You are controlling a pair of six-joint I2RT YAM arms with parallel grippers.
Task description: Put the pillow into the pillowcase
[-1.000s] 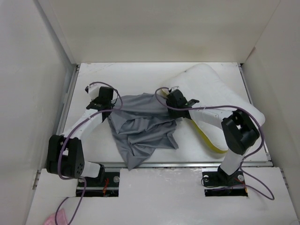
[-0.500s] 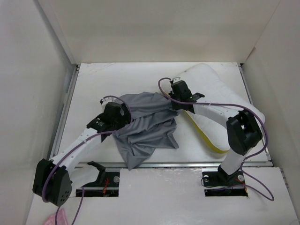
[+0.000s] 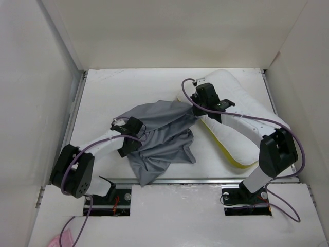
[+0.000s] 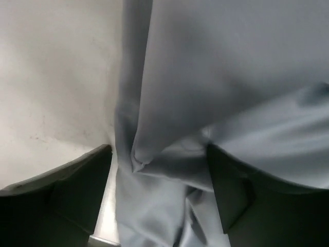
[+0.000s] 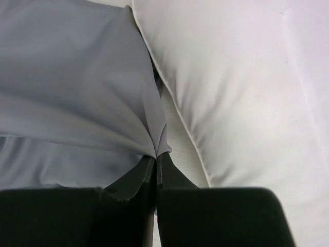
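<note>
Beside the pillow [image 3: 247, 110], your right tool [image 5: 156, 163] clenches a corner of the grey pillowcase [image 3: 164, 141]; farther from the pillow, your left tool [image 4: 158, 154] straddles bunched folds, jaws released.

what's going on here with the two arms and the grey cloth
Two robot arms are working on a grey pillowcase lying crumpled on the table beside a white pillow. The right gripper is pinched shut on its edge, next to the pillow. The left gripper is open, straddling a fold on the opposite side. The pillow is not inside yet.
</note>
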